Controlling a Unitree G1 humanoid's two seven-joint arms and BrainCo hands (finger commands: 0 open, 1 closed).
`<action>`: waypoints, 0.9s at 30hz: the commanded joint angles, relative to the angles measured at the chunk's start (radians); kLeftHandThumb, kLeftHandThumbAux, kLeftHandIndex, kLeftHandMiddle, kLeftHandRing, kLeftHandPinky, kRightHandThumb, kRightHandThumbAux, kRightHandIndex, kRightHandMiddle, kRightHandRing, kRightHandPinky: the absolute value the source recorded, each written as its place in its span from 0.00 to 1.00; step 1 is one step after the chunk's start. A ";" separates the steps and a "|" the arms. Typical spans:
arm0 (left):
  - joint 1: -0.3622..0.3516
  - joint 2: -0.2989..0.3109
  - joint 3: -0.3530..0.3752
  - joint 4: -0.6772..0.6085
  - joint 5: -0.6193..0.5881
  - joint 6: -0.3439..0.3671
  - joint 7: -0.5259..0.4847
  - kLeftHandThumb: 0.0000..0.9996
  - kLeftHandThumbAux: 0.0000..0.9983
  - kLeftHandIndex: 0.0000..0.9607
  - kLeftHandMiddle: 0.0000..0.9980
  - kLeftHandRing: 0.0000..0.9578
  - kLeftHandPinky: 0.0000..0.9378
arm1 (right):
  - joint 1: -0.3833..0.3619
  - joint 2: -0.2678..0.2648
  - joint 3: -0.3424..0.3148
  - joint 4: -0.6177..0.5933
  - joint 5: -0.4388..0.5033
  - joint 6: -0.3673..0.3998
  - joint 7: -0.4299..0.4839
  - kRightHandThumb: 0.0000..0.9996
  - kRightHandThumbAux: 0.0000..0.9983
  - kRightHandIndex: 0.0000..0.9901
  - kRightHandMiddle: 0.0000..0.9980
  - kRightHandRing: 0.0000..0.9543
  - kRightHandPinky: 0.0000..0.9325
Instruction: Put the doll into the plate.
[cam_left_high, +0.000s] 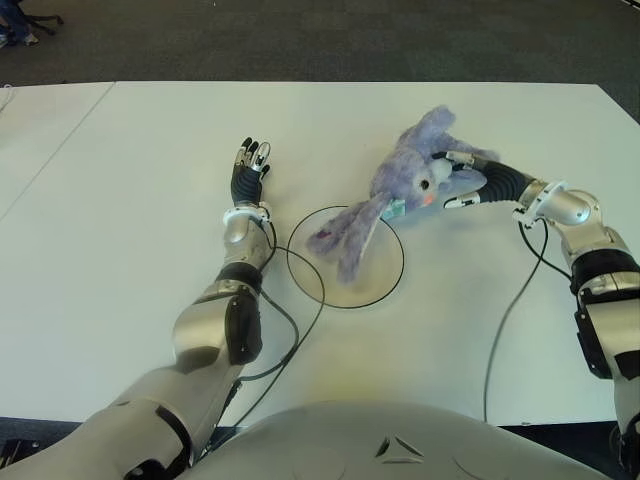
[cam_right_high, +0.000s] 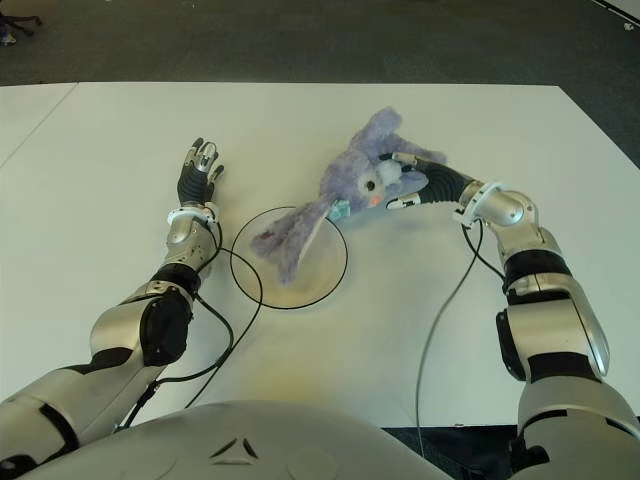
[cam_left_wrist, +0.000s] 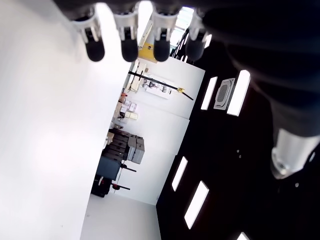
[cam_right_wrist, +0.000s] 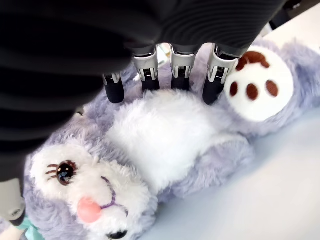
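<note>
Right robot hand (cam_left_high: 455, 180): fingers spread open against the doll (cam_left_high: 400, 185)
Doll: ears over the plate (cam_left_high: 375, 285) rim (body just right of it)
Left robot hand (cam_left_high: 250, 165): fingers spread, empty, left of plate on the desk (cam_left_high: 120, 220)

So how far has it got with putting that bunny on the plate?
About halfway, it seems. The right hand is open against the purple doll. So far: its long ears hang over the plate, while the body is still off to the plate's right. Left: bringing it fully over. The left hand shows open, left of the plate.
</note>
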 joint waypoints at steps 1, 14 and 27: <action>0.198 -0.058 0.000 0.135 0.001 0.141 0.037 0.00 0.58 0.00 0.00 0.01 0.04 | 0.184 0.021 0.047 -0.055 -0.054 -0.027 0.056 0.12 0.61 0.01 0.05 0.07 0.14; 0.206 -0.061 0.000 0.134 0.005 0.132 0.034 0.00 0.58 0.00 0.00 0.01 0.03 | 0.511 -0.115 -0.062 -0.577 0.099 0.110 0.032 0.22 0.71 0.04 0.11 0.17 0.27; 0.208 -0.057 -0.001 0.133 0.006 0.135 0.036 0.00 0.58 0.00 0.00 0.01 0.03 | 0.693 -0.187 -0.141 -0.844 0.237 0.186 0.133 0.24 0.67 0.02 0.08 0.15 0.23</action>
